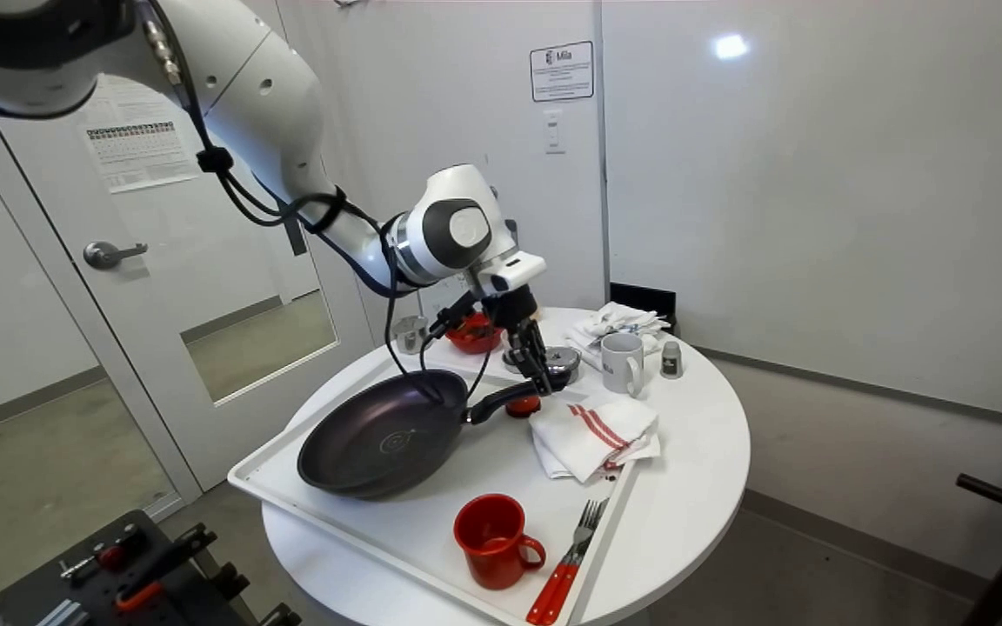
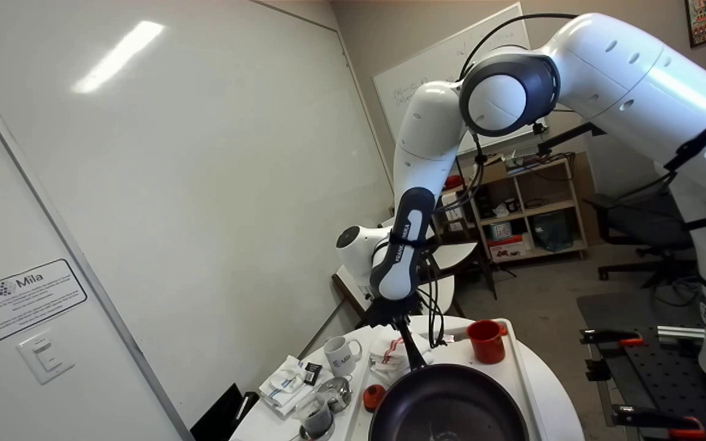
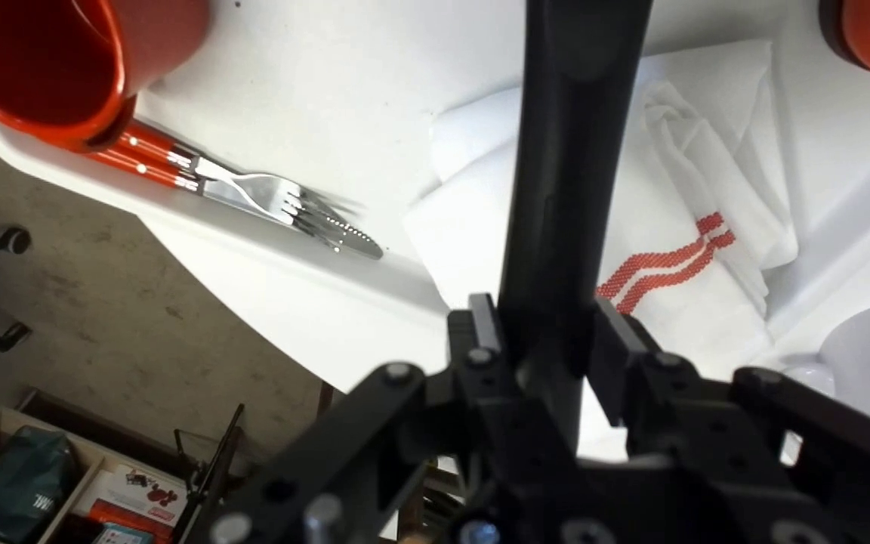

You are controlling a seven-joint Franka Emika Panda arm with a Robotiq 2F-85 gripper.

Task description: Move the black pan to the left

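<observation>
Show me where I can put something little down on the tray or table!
The tray has bare room between the black pan, red mug and striped towel, though the gripper holds the pan's handle nearby. Bare table also lies between that towel and the table's edge. It's crowded around the pale mug, shaker and white cloths.

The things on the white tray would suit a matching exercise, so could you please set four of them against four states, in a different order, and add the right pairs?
Things:
1. black pan
2. red mug
3. white cloth
4. fork

States:
A. standing upright, mouth up
B. lying together with a knife
C. held by its handle between the jaws
D. folded and red-striped

Right pairs: 1-C, 2-A, 3-D, 4-B.
</observation>
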